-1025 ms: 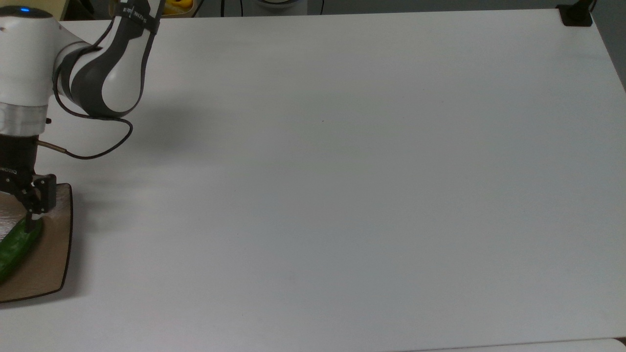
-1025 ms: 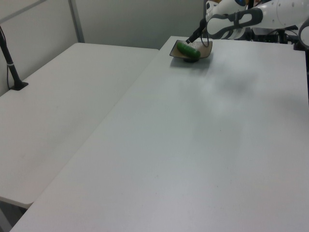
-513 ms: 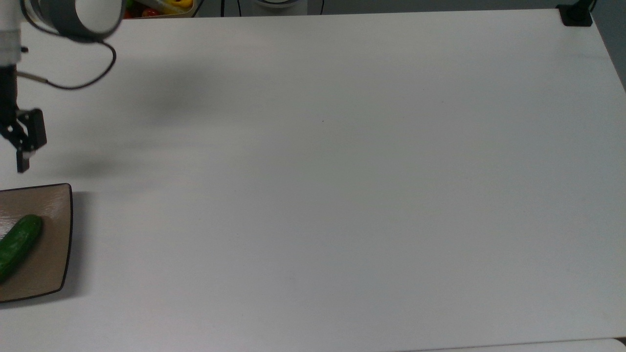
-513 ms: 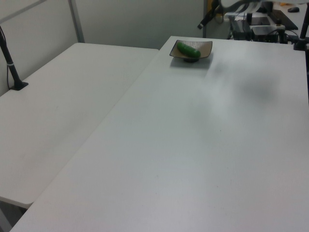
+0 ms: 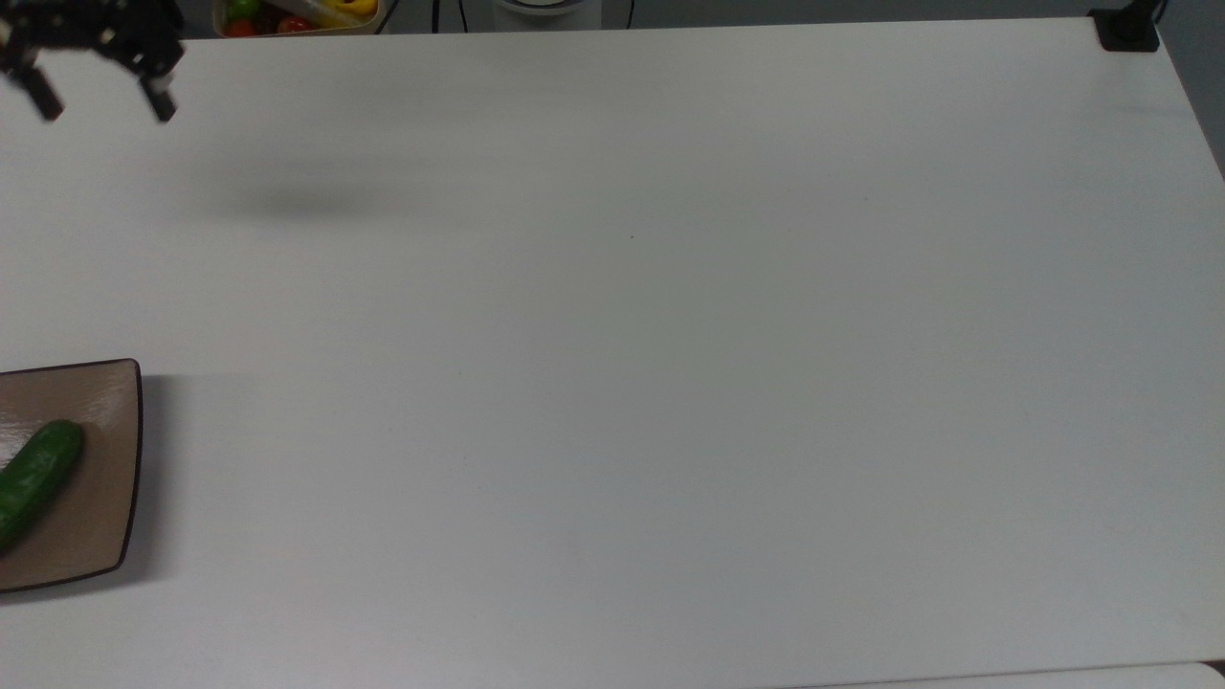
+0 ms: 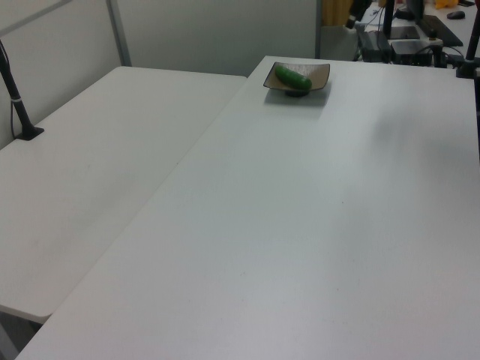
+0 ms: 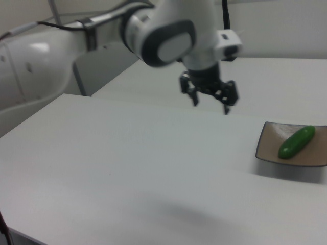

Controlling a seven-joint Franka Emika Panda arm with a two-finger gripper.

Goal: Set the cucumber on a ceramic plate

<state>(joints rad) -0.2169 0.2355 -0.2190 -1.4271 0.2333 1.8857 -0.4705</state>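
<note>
The dark-green cucumber (image 5: 33, 478) (image 6: 292, 77) (image 7: 296, 142) lies flat on the brown square ceramic plate (image 5: 96, 522) (image 6: 321, 73) (image 7: 268, 148), which sits at the top view's left edge. My gripper (image 5: 103, 107) (image 7: 210, 105) hangs open and empty in the air, well away from the plate, near the top view's upper left corner. In the right view the gripper is to the left of the plate and above the table, its two black fingers (image 7: 227, 107) spread apart.
A container of colourful fruit (image 5: 297, 11) stands beyond the table's far edge in the top view. A black camera mount (image 5: 1127, 29) sits at the top view's upper right corner. A second white table (image 6: 90, 180) adjoins on the left view's left.
My open gripper rose from above the plate and swung away toward the top view's upper left. The cucumber stays on the plate.
</note>
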